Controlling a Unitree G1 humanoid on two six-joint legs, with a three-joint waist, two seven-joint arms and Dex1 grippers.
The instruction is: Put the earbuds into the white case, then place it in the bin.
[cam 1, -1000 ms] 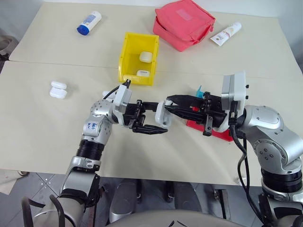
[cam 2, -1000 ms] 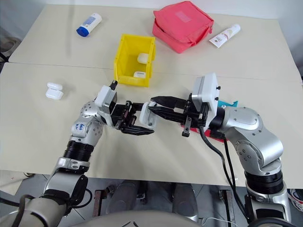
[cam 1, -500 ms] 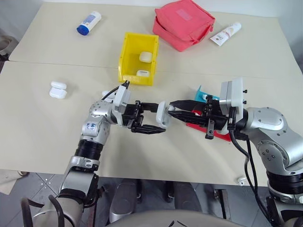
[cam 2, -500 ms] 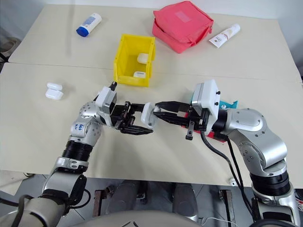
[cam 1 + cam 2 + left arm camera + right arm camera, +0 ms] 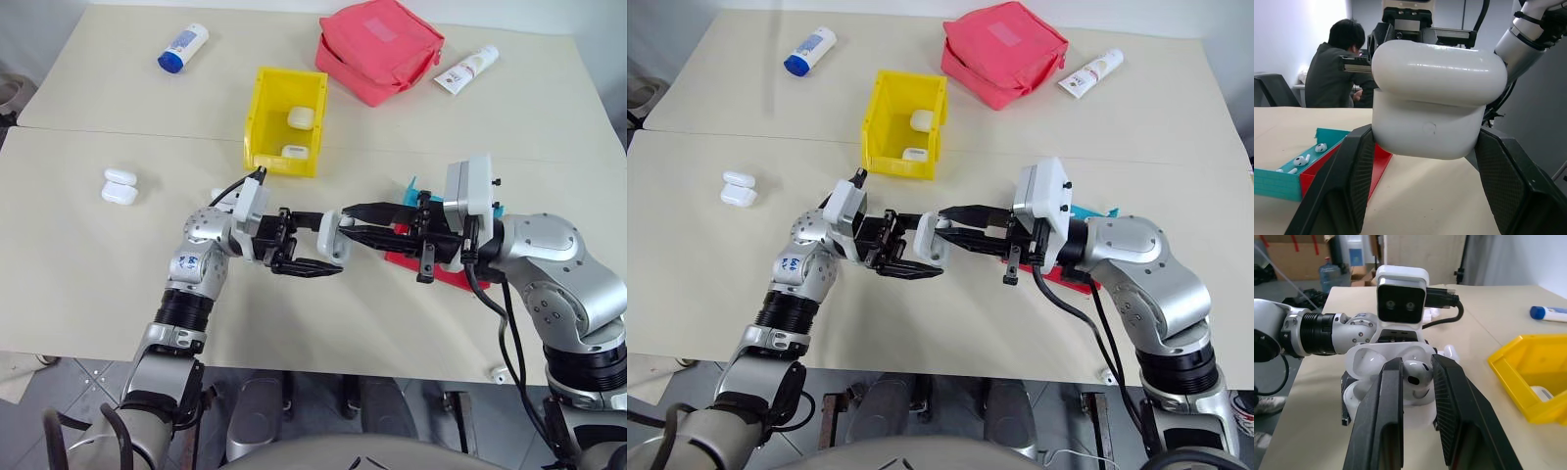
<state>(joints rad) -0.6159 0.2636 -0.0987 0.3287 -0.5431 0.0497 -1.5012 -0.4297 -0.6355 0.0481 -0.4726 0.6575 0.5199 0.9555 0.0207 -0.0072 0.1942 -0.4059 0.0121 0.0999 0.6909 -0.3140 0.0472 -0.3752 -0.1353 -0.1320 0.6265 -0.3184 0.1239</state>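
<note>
Loading stage is judged in hand: a tiny glossy white stemmed earbud point(image 5: 1414, 374) is pinched by the right gripper point(image 5: 1417, 382) just over the open glossy white pebble case point(image 5: 1437, 100), clamped in the shut left gripper point(image 5: 312, 243). Next, bud to be seated w/ fine alignment. Yellow open-top plastic bin point(image 5: 266, 108) lies beyond

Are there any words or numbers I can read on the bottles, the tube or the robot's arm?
White-and-blue bottle: has a label, too small to read.
White tube: red printing, too blurred to read.
Blue marks on the left forearm: too small to read.
Red pouch, yellow bin, white case: no writing seen.
Nothing can be read for sure.
</note>
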